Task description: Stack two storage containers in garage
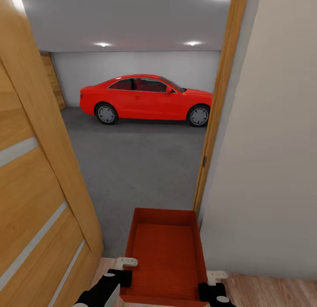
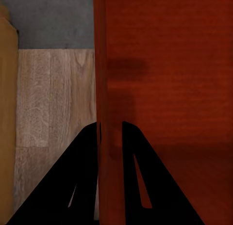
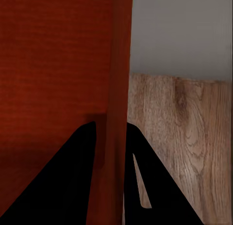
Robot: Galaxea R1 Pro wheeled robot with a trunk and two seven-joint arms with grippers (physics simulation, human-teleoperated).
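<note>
Both pincers, left pincer (image 2: 110,137) and right pincer (image 3: 111,137), clamp opposite walls of one storage container (image 1: 165,254) at the garage doorway (image 1: 215,122)

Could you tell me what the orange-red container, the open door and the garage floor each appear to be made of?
The container looks like matte moulded plastic: thin plain walls, fine ribbing on its base. The door appears to be light varnished wood, showing plank grain and pale inlaid strips. The garage floor looks like matte grey concrete, faintly mottled. As simulator renders, these are appearances only.
</note>
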